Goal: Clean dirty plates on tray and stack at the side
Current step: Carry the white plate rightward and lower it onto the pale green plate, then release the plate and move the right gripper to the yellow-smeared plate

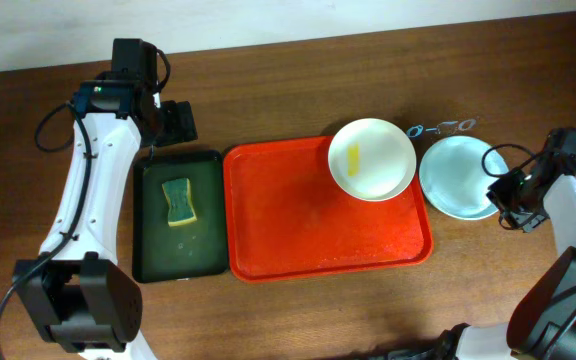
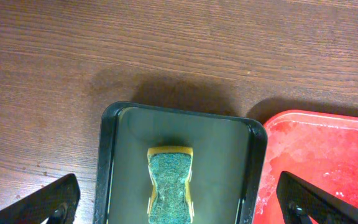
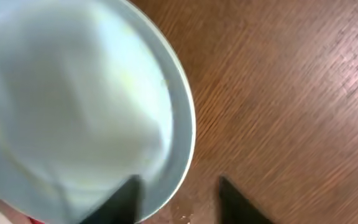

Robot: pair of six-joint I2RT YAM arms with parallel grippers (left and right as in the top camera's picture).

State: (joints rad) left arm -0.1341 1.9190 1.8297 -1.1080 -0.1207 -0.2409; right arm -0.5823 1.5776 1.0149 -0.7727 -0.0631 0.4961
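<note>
The left end effector [image 2: 178, 186] hangs wide open above the sponge [image 1: 178, 201] in the dark green tray [image 1: 206, 250], holding nothing. Next comes the red tray [image 1: 298, 230], and the cream plate [image 1: 372, 158] sits in its far right corner with a yellow smear [image 1: 353, 158] on it. On the counter [image 1: 298, 90] just right of the tray lie the blue plates [image 1: 458, 175], which look like one on another. The right end effector [image 3: 179, 186] has its fingers apart at their right rim, gripping nothing. The plates look hard, light, smooth and easy to chip, so I think it is best to pinch a thin rim gently.
</note>
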